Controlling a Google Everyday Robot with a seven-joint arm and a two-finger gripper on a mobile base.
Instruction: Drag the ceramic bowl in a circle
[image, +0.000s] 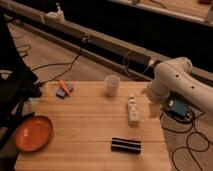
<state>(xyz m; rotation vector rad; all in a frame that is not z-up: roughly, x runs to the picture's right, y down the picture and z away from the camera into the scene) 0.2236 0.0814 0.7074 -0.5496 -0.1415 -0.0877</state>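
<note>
The ceramic bowl (33, 133) is a wide, shallow orange-red dish with a darker rim. It sits at the table's front left corner, partly over the left edge. My white arm (175, 80) reaches in from the right. Its gripper (154, 110) hangs by the table's right edge, beside the white bottle and far from the bowl. Nothing shows in the gripper.
On the wooden table (90, 125) stand a translucent plastic cup (112, 85) at the back middle, a white bottle (133, 110) lying right of centre, a black bar (125, 145) near the front, and a blue sponge with an orange item (64, 89) at the back left. A dark frame (15, 90) stands left of the table.
</note>
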